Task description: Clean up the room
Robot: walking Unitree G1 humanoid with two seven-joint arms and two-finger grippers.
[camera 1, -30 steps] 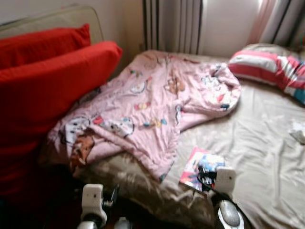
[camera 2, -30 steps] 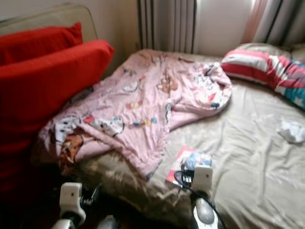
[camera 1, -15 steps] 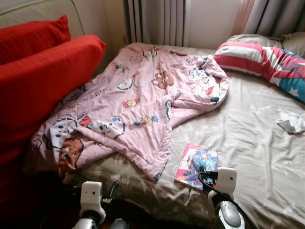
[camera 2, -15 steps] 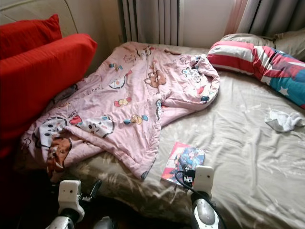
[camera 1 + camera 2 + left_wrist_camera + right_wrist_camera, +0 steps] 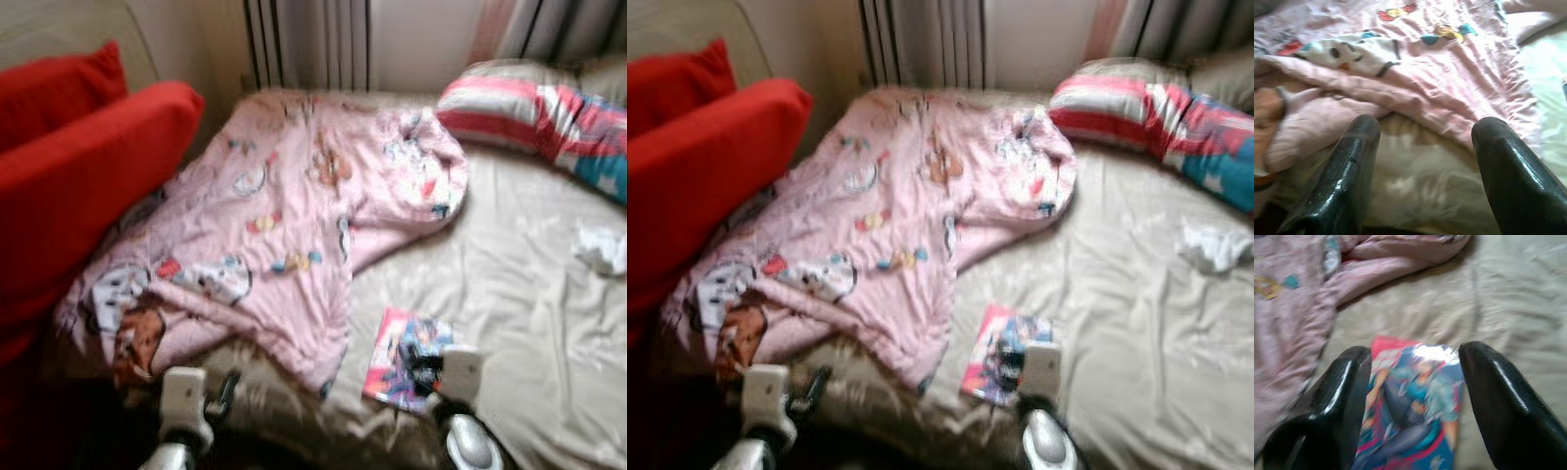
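A bed [image 5: 529, 294] with a wrinkled beige sheet takes up most of the scene, and the head views are blurred. A pink quilt [image 5: 284, 225] printed with cartoon figures lies crumpled over the left half of the bed, running from the far edge down to the near left corner. Two red cushions [image 5: 78, 176] stand at the far left, beside the quilt. A striped pillow [image 5: 529, 113] in pink, white and blue lies at the far right of the bed, in front of the curtains [image 5: 313, 44]. A small crumpled white cloth [image 5: 602, 250] lies on the sheet at the right, well apart from the quilt.

A thin comic book [image 5: 404, 354] with a bright pink and blue cover lies flat on the sheet near the front edge of the bed, just right of the quilt's near hem.

The right tool [image 5: 1413, 401] hovers low over the comic book with its two black fingers [image 5: 1498, 401] spread apart, one on each side of the cover; whether they touch it cannot be told. The left tool [image 5: 1422, 171] is held at the near edge of the bed, in front of the quilt's hem, its fingers [image 5: 1352, 171] also spread apart and holding nothing.
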